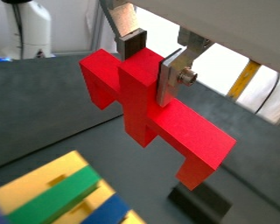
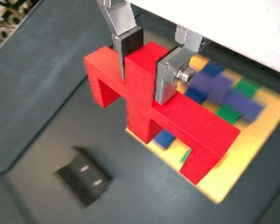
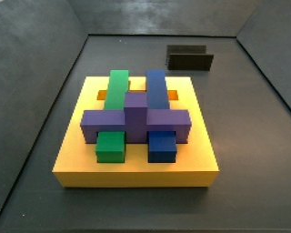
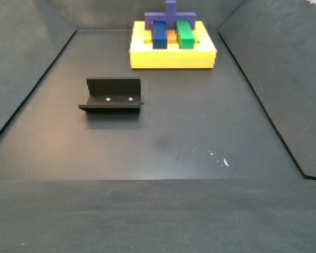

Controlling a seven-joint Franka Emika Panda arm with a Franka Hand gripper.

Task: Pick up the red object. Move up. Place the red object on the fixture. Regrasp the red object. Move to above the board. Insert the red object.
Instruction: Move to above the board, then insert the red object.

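My gripper (image 1: 152, 66) is shut on the central stem of the red object (image 1: 160, 122), a crossbar with two legs, and holds it up in the air. Both wrist views show the hold, with the gripper (image 2: 150, 59) on the red object (image 2: 166, 118). Below it lie the yellow board (image 2: 245, 162) and the black fixture (image 2: 84, 175). In the second wrist view the red piece hangs partly over the board's near edge (image 1: 38, 184). Neither the gripper nor the red object shows in the side views, where the board (image 3: 135, 166) and the fixture (image 3: 189, 59) stand apart.
The board (image 4: 174, 59) carries green (image 3: 116, 91), blue (image 3: 156, 89) and purple (image 3: 135, 120) blocks. The fixture (image 4: 112, 96) stands on the dark floor some way from the board. Dark walls ring the floor.
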